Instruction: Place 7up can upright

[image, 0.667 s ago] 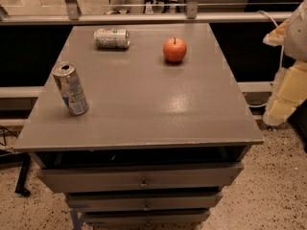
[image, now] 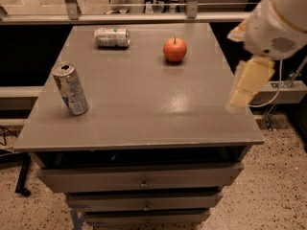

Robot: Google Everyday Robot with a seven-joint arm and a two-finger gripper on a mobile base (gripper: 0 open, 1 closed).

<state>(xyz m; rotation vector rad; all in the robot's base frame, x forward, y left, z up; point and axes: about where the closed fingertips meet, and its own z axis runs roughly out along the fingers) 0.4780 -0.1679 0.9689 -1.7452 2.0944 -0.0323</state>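
The 7up can (image: 112, 37), silvery-white with green markings, lies on its side at the far left of the grey table top (image: 144, 95). My gripper (image: 247, 85) hangs from the white arm at the right edge of the table, well away from the can and above the table's right side. It holds nothing that I can see.
A slimmer silver can with blue markings (image: 71, 88) stands upright at the left front. A red apple (image: 175, 49) sits at the far middle-right. Drawers (image: 141, 178) are under the table top. A rail runs behind the table.
The arm and gripper have moved left, from beyond the table's right edge to over its right side. The cans and the apple have not moved on the table.
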